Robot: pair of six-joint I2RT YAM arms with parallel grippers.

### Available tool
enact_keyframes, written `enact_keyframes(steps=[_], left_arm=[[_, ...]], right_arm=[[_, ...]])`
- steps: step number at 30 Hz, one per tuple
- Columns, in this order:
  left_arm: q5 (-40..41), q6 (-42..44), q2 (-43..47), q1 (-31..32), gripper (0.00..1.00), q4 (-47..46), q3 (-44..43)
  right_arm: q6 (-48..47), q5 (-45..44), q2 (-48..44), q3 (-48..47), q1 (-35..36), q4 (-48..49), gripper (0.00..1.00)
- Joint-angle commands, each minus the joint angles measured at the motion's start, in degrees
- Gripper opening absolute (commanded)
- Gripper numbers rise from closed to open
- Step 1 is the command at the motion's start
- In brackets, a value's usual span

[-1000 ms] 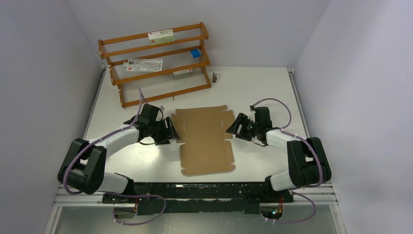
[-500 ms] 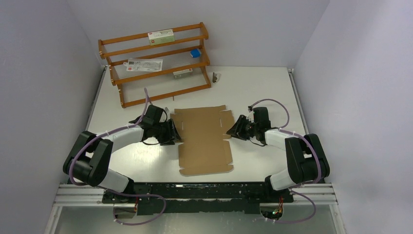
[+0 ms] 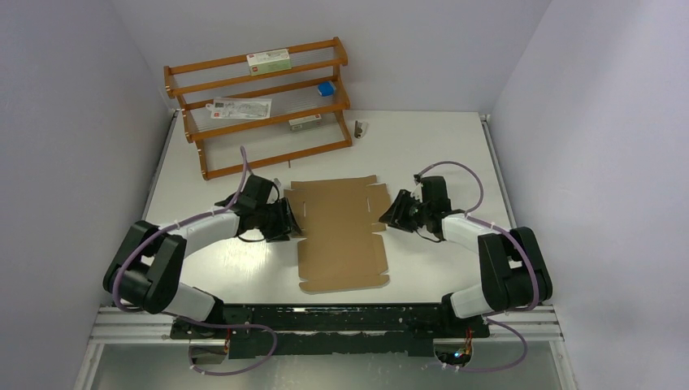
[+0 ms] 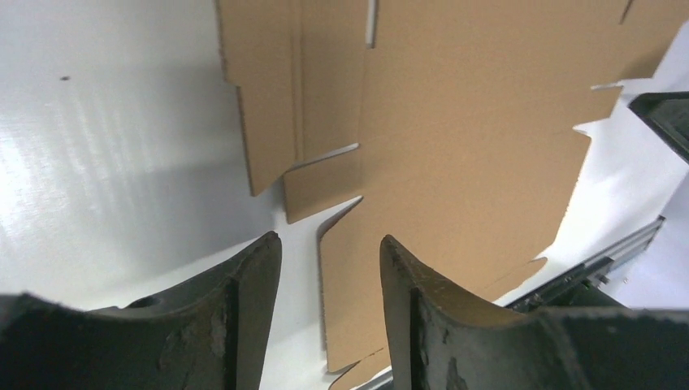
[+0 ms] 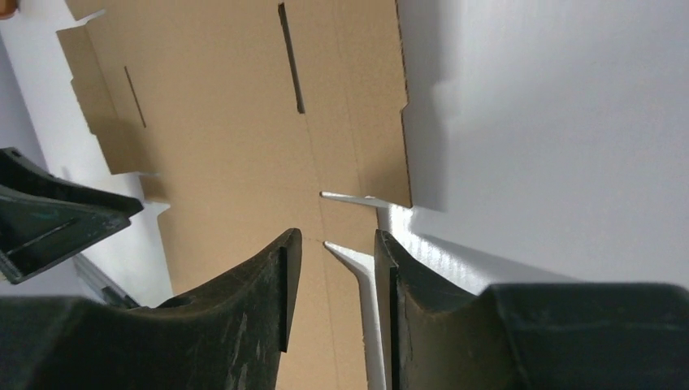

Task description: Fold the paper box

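The paper box [image 3: 341,236] is a flat brown die-cut cardboard sheet lying in the middle of the white table [image 3: 422,154]. My left gripper [image 3: 294,222] sits low at the sheet's left edge. In the left wrist view its jaws [image 4: 329,248] stand apart, and the sheet's [image 4: 455,122] notched edge and bare table show in the gap. My right gripper [image 3: 384,218] is at the sheet's right edge. Its jaws [image 5: 335,240] stand narrowly apart over a side strip of the cardboard [image 5: 219,122], and nothing is pinched between them.
A wooden rack [image 3: 260,106] stands at the back left, holding a white red-labelled carton [image 3: 268,58], a small blue box [image 3: 326,88] and a flat packet [image 3: 241,108]. A small dark object [image 3: 358,128] lies to the right of the rack. The arm bases line the near edge.
Both grippers have narrowed their jaws. The left gripper has barely moved. The right gripper has barely moved.
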State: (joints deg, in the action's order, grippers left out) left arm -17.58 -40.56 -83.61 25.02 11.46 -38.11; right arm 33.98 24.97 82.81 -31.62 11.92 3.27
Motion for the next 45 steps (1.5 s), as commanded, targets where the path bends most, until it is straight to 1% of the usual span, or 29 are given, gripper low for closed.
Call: enact_keyframes(steps=[1,6,12,17,19,22,26,35,41,45], left_arm=[[6.6,-0.6,2.4,0.4,0.54,2.7,-1.5],[6.6,-0.1,0.7,0.4,0.55,0.3,-1.7],[5.5,-0.3,-2.3,0.6,0.52,-2.6,-2.5],[2.9,-1.4,-4.1,1.0,0.49,-4.0,-2.4],[2.6,-1.8,-3.8,1.1,0.47,-4.0,-2.5],[2.0,-2.6,-2.4,1.1,0.4,-3.8,-2.7],[0.2,-4.2,-1.2,1.2,0.34,-3.8,-3.7],[1.5,-4.6,0.9,1.3,0.29,-1.5,-5.6],[1.7,-4.4,-0.7,2.1,0.28,-1.7,-5.6],[3.5,-3.4,-1.1,3.0,0.28,-0.6,-6.2]], right_arm=[[-2.5,-4.2,-0.7,-2.0,0.3,-2.2,0.43],[-2.2,-3.8,0.8,-1.7,0.9,-0.5,0.44],[-1.8,-3.0,3.0,-1.8,1.5,1.2,0.44],[-1.1,-2.3,4.2,-1.5,2.2,2.3,0.45],[-0.8,-1.8,4.7,-1.4,2.6,2.7,0.45],[-0.6,-1.6,5.0,-1.5,3.1,2.9,0.44],[0.1,-1.0,4.9,-1.5,3.6,3.2,0.43],[0.3,-1.2,3.7,-2.1,4.5,2.2,0.4],[0.2,-1.3,3.8,-2.6,4.9,1.8,0.37],[-0.2,-1.5,3.4,-3.1,5.1,1.2,0.37]])
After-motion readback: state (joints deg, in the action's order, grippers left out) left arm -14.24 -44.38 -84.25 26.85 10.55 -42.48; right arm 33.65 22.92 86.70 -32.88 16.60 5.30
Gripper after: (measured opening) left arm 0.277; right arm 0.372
